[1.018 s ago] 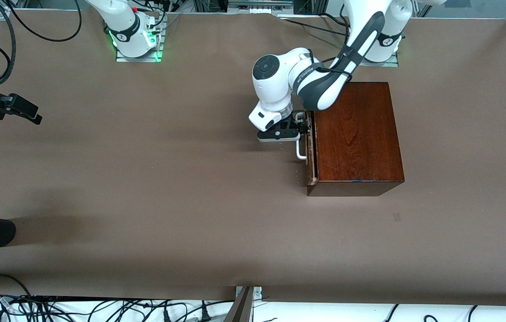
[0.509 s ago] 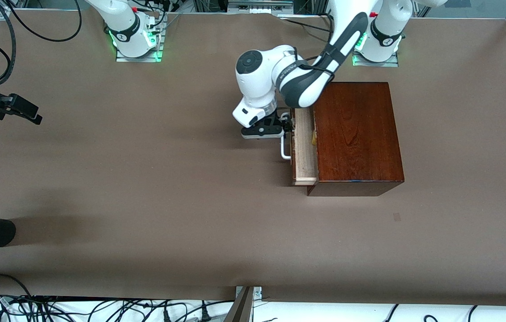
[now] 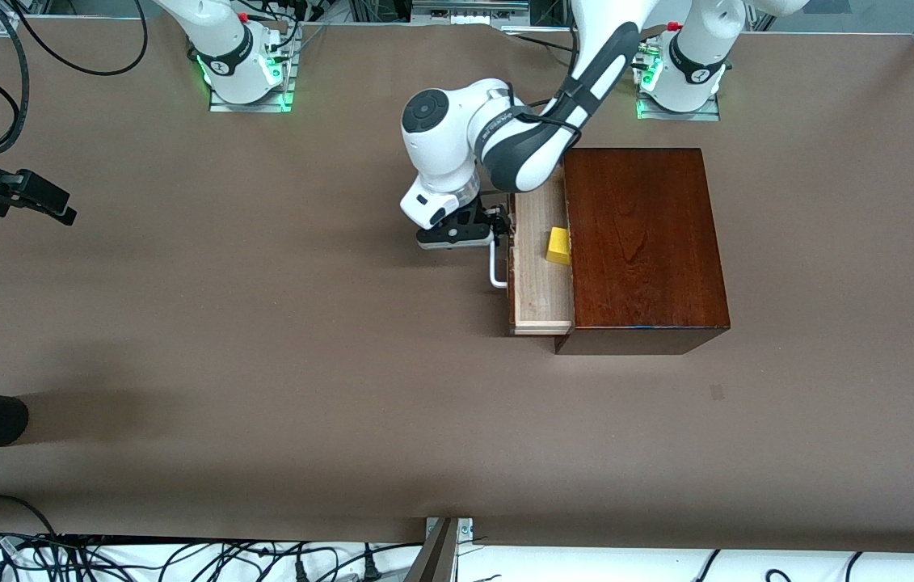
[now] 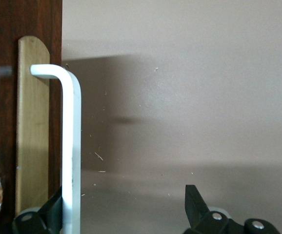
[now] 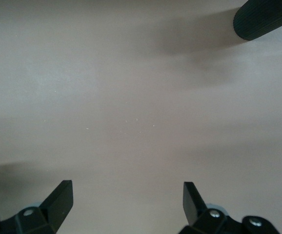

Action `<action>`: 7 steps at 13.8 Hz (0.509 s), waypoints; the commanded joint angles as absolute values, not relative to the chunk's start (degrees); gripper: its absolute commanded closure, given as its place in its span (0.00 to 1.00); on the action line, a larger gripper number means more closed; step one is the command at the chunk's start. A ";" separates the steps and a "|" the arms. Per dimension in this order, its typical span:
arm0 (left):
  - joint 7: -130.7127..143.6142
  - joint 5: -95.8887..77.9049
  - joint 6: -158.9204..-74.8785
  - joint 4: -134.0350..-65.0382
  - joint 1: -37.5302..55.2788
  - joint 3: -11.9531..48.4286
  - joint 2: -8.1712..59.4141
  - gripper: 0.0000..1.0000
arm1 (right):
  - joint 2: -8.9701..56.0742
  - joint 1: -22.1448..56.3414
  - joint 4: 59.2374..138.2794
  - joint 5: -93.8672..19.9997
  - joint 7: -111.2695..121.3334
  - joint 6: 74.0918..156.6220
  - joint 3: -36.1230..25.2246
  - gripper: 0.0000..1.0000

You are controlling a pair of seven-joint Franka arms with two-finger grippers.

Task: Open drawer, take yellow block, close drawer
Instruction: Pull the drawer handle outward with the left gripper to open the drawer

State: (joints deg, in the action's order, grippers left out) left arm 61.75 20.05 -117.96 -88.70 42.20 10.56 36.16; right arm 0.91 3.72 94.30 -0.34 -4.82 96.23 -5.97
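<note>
Brown paper covers the table [image 3: 263,339]. Right gripper [image 3: 40,200] waits with fingers apart. Left gripper [image 3: 497,230], fingers apart, hooks the white bar handle [image 3: 495,271]; pull straight until the pale wooden drawer [image 3: 533,283] fully exposes the small yellow block [image 3: 558,245] inside.

Yellow block [image 3: 558,245] lies in the drawer [image 3: 539,291].

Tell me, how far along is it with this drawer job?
The drawer is already pulled partway out, showing the yellow block inside. The left hand, fingers open, is hooked on the white handle. Taking the block and closing are left. The right hand waits, open, over the table's end.
</note>
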 commanded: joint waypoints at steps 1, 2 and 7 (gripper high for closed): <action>62.58 17.05 -118.39 -83.76 44.65 10.55 38.58 0.00 | 1.67 3.16 92.72 -0.17 -5.45 95.89 -5.45 0.00; 62.67 17.05 -118.39 -83.59 44.91 10.55 39.02 0.00 | 1.67 3.16 92.72 -0.09 -5.54 95.89 -5.45 0.00; 62.84 14.59 -116.90 -79.38 48.95 6.95 41.48 0.00 | 1.67 3.16 92.72 -0.09 -5.54 95.89 -5.54 0.00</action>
State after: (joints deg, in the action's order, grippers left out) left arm 61.83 17.92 -116.57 -85.93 45.41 7.99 37.49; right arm 0.92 3.72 94.30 -0.34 -4.82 96.25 -5.97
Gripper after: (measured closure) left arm 0.000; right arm 0.000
